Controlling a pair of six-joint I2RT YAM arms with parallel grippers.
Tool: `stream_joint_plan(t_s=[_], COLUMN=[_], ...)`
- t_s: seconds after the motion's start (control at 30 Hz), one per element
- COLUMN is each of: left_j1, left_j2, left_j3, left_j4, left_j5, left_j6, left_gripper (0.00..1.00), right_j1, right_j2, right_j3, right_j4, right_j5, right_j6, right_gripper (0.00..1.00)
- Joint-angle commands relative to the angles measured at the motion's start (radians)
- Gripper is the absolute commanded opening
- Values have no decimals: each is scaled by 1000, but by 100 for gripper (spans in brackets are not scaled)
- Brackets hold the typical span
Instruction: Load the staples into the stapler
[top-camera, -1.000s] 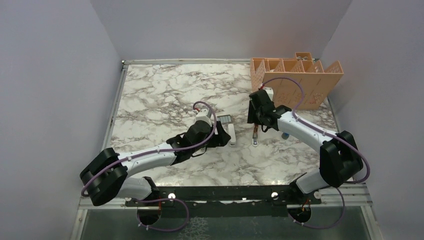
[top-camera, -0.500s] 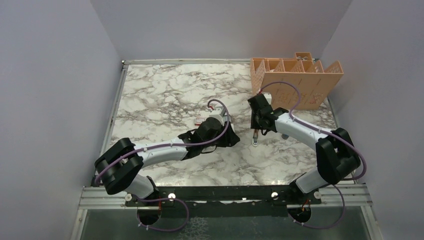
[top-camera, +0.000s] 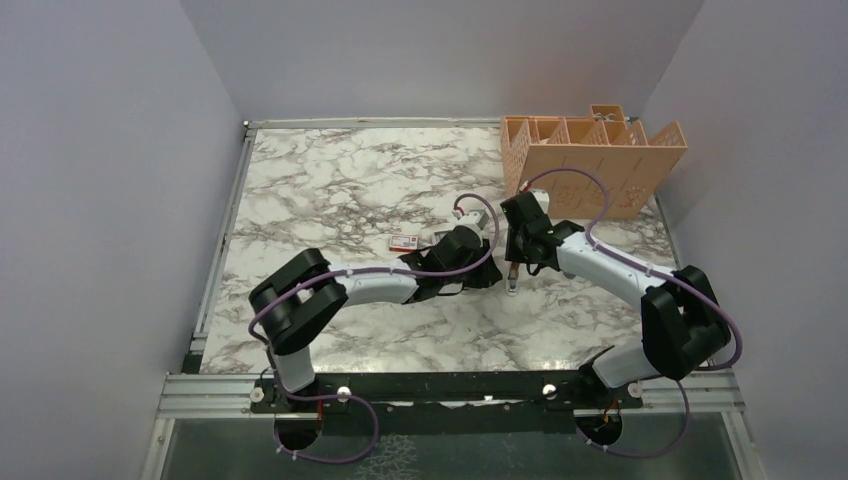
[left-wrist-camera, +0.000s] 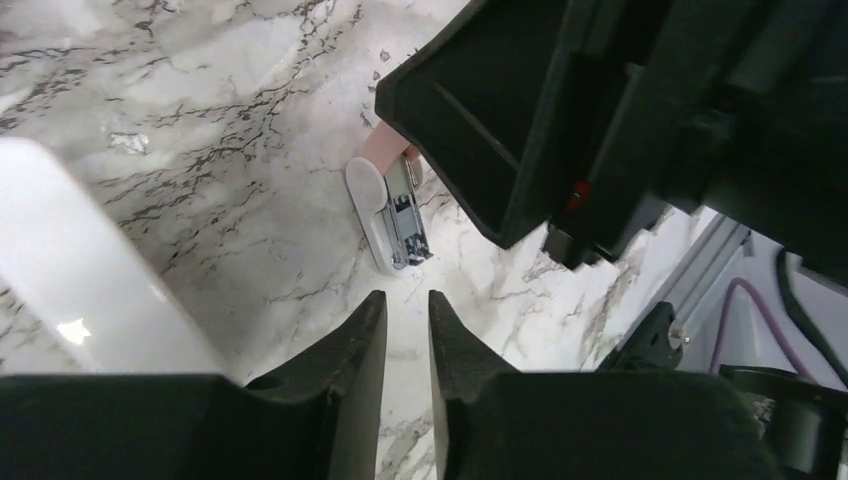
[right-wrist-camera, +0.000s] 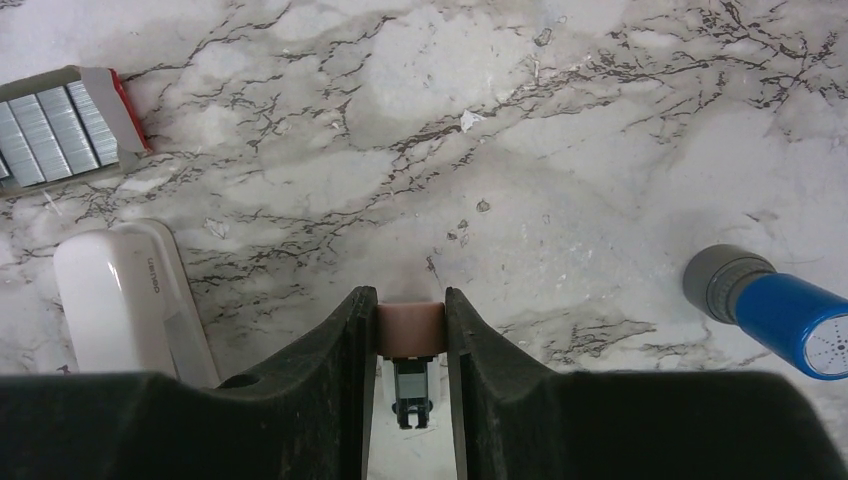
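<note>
The stapler (left-wrist-camera: 395, 215) lies on the marble near my right arm, with a white body, a bare metal channel and a pinkish-brown end. My right gripper (right-wrist-camera: 411, 292) is shut on that pinkish end (right-wrist-camera: 411, 330), seen from above at the table's middle (top-camera: 513, 262). The staples (right-wrist-camera: 60, 125) are grey strips in a small grey tray with a red edge, lying to the far left in the right wrist view. My left gripper (left-wrist-camera: 407, 295) hovers just short of the stapler, its jaws a narrow slit apart with nothing between them. It sits right beside the right gripper (top-camera: 483, 272).
A white rounded plastic piece (right-wrist-camera: 120, 300) lies between the tray and the stapler. A blue cylinder (right-wrist-camera: 780, 310) rests to the right. The red-and-white box (top-camera: 404, 241) sits behind my left arm. A peach organizer (top-camera: 590, 160) stands at the back right.
My left arm has swung right toward the stapler, uncovering the red-and-white box, and its jaws have narrowed. My right gripper has closed on the stapler's pinkish end.
</note>
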Motion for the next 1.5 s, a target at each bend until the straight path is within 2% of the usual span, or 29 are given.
stream_joint_plan(t_s=[0.0, 0.3, 0.7, 1.0, 1.13, 1.47], left_j1=[-11, -10, -9, -7, -6, -5], left_j2=[93, 203, 290, 306, 309, 317], left_j3=[69, 116, 93, 60, 57, 65], left_j4=[2, 10, 93, 94, 77, 38], left_j5=[27, 60, 146, 92, 68, 26], left_j6=[9, -6, -65, -71, -64, -56], left_gripper=[19, 22, 19, 8, 7, 7], right_j1=[-2, -2, -1, -2, -1, 61], right_j2=[-22, -32, -42, -85, -96, -131], right_j3=[-16, -31, -55, -93, -130, -182], right_j4=[-4, 8, 16, -44, -66, -97], right_j5=[-26, -51, -119, -174, -190, -202], right_j6=[25, 35, 67, 85, 103, 145], right_gripper=[33, 33, 33, 32, 28, 27])
